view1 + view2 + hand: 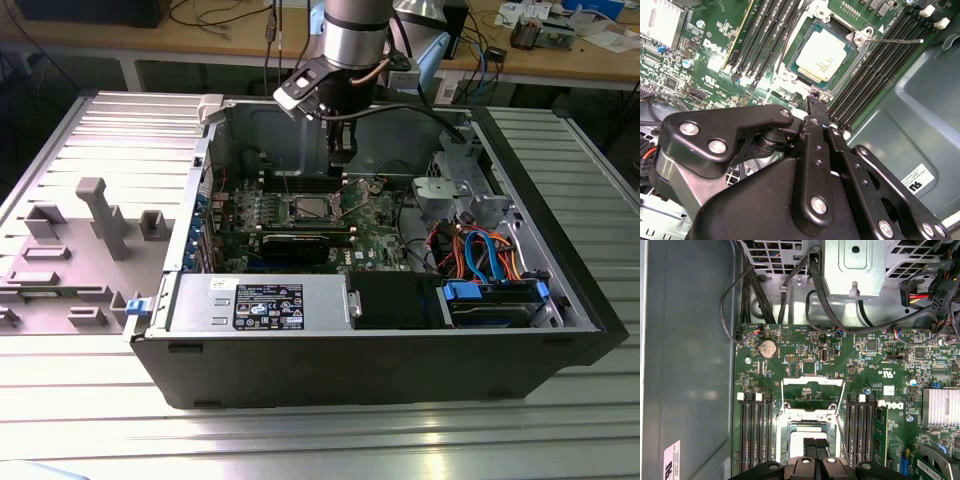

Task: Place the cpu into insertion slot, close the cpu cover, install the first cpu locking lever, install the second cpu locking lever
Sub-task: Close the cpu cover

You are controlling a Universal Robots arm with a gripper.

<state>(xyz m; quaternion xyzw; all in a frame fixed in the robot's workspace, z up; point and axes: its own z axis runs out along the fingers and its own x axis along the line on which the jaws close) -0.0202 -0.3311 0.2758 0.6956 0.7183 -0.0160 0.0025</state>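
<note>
The cpu [822, 54] lies flat in the insertion slot [810, 415] on the green board, its silver top showing; from the exterior view the cpu [306, 209] sits mid-case. The cpu cover [812, 381], a silver frame, stands swung open off the socket, also seen as the cpu cover [355, 188] beside the arm. A thin wire locking lever [895, 40] sticks out free past the socket corner. My gripper [812, 100] hangs just above the socket's edge, fingers together with nothing between them. It is the same gripper [815, 444] over the chip, and the gripper [340, 158] low inside the case.
Long black memory slots [755, 430] flank the socket on both sides. A black graphics card [295, 243] lies in front of it, and a drive cage [450, 195] with bundled cables [480, 250] fills the exterior view's right. The case wall [910, 115] is close by.
</note>
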